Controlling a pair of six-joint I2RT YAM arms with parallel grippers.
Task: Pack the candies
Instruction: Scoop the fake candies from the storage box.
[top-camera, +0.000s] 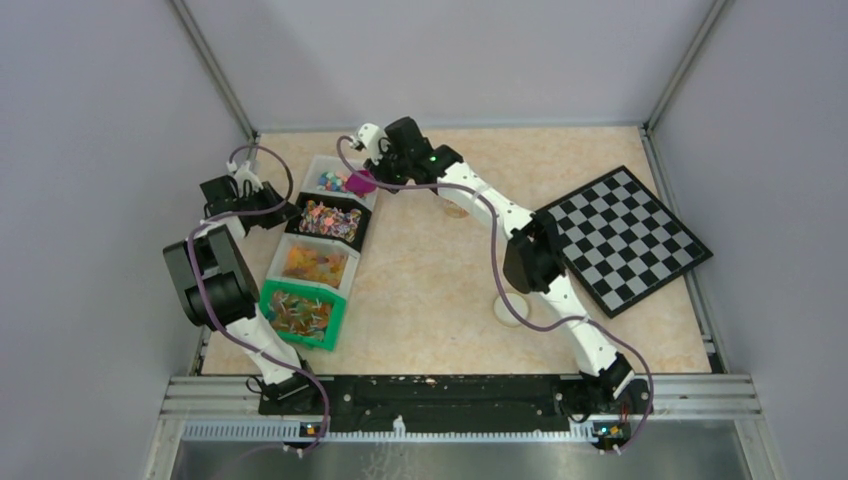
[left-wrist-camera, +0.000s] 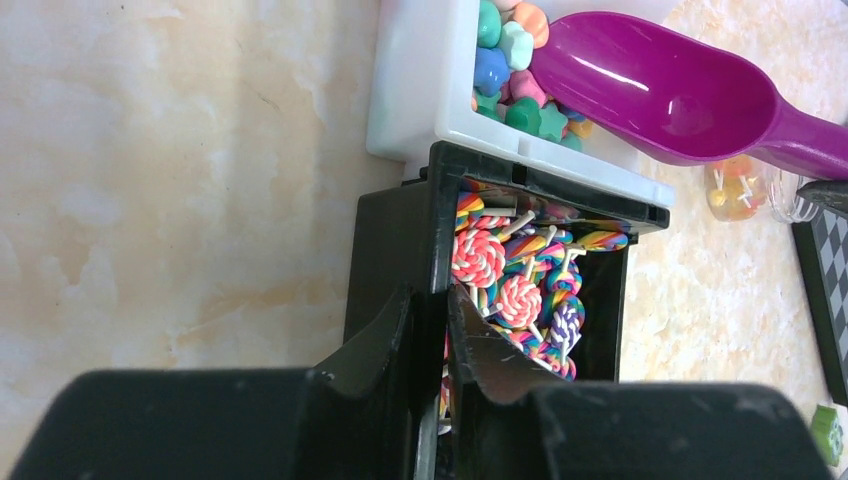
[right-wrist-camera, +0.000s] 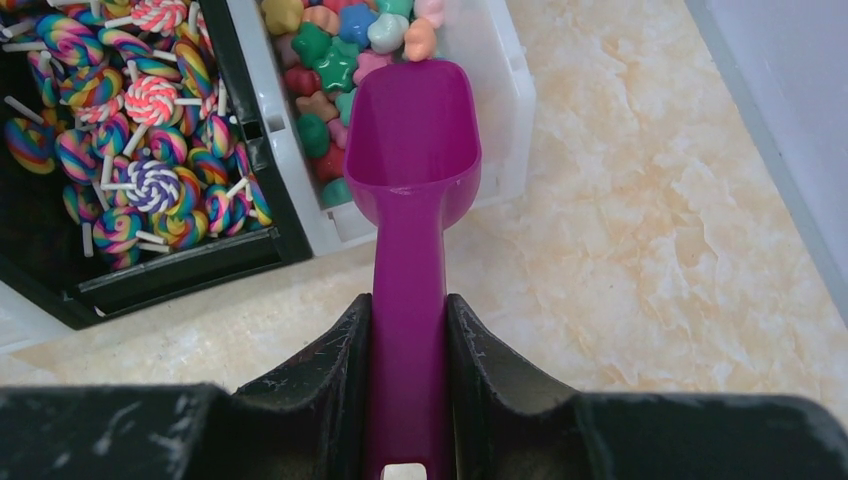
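The candies (right-wrist-camera: 335, 55) are tiny multicoloured stars and shapes in the white bin (top-camera: 352, 196) at the far end of the bin row; they also show in the left wrist view (left-wrist-camera: 510, 75). My right gripper (right-wrist-camera: 408, 330) is shut on the handle of the magenta scoop (right-wrist-camera: 413, 140). The scoop's empty bowl lies over the white bin's near edge, its tip at the candies. In the top view the scoop (top-camera: 362, 182) sits at that bin's right side. My left gripper (left-wrist-camera: 440, 315) is shut on the wall of the black bin (left-wrist-camera: 390, 250), which holds lollipops (left-wrist-camera: 515, 280).
The row continues with a white bin of orange pieces (top-camera: 315, 263) and a green bin (top-camera: 298, 312). A small clear jar (left-wrist-camera: 740, 190) stands right of the bins. A chessboard (top-camera: 620, 240) lies at the right. A round cream lid (top-camera: 510, 308) lies by the right arm.
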